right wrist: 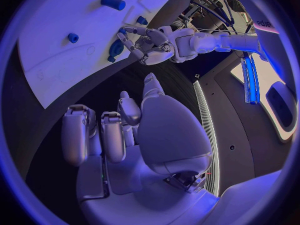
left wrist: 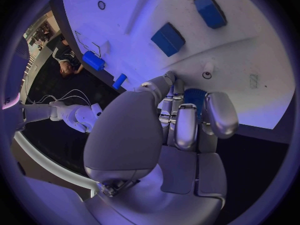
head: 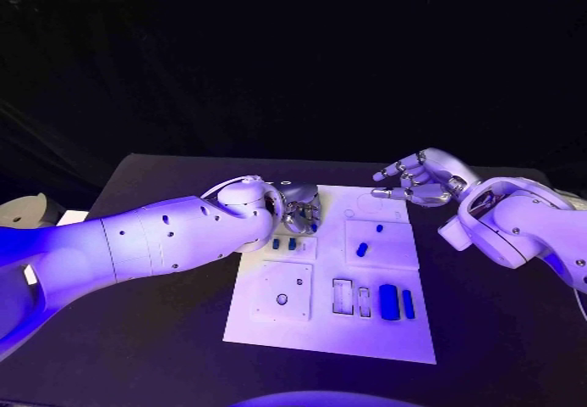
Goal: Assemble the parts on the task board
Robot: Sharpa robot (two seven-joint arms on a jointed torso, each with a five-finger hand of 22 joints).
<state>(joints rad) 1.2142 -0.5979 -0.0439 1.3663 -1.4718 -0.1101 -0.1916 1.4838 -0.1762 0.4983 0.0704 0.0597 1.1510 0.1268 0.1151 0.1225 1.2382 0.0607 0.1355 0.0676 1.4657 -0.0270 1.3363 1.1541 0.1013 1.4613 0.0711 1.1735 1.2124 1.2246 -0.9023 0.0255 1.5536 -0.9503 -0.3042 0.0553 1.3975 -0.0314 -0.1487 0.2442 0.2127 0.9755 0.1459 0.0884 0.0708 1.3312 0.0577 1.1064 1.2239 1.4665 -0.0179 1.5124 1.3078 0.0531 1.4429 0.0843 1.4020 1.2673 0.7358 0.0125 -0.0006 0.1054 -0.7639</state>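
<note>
The white task board (head: 321, 332) lies in the middle of the table. My left hand (head: 298, 212) is down at its far left corner, fingers closed around a small blue part (left wrist: 195, 96) that sits against the board; the same part (right wrist: 115, 49) appears between those fingers in the left wrist view. My right hand (head: 422, 180) hovers above the table beyond the board's far right corner, fingers apart and lightly curled, holding nothing. Other blue parts lie on the board: a long one (head: 388, 302), a thin one (head: 409, 303) and a short one (head: 362, 249).
Two small blue parts (head: 284, 244) sit just in front of my left hand. Two open slots (head: 352, 299) lie beside the long part, and a round hole (head: 282, 299) is in the near left panel. Black table (head: 147, 339) surrounds the board.
</note>
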